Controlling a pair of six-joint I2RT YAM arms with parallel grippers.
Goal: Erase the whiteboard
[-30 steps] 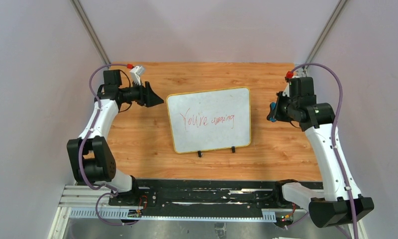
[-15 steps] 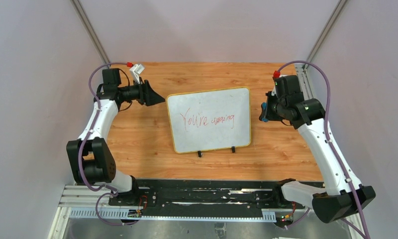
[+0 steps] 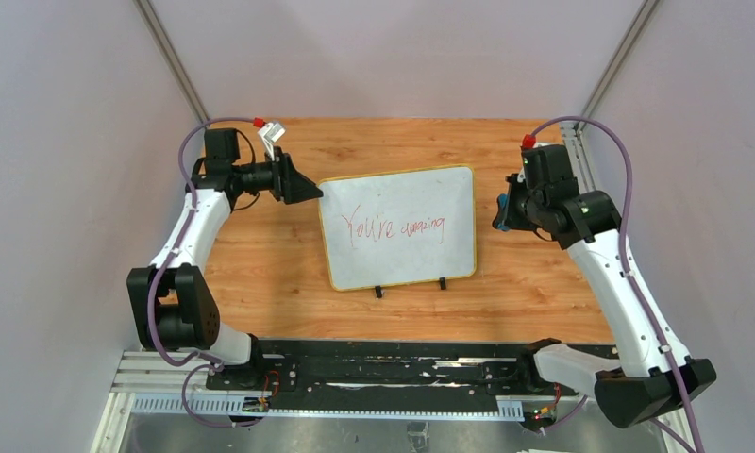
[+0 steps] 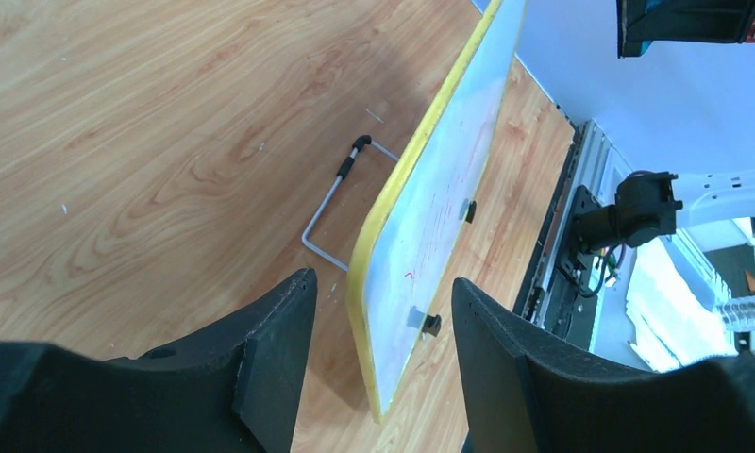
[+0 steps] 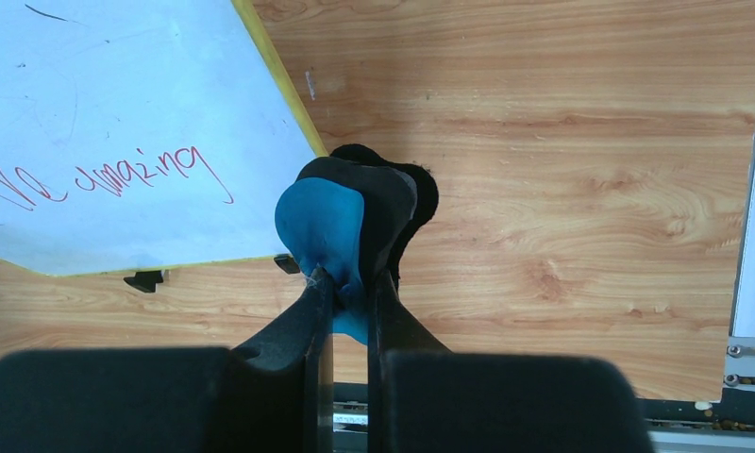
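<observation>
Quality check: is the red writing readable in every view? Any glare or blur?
Top external: even light, no glare, writing on the whiteboard readable. Left wrist: board seen almost edge-on, writing only faint red streaks; background upper right is bright. Right wrist: writing sharp; the eraser in the right gripper covers the board's corner.
</observation>
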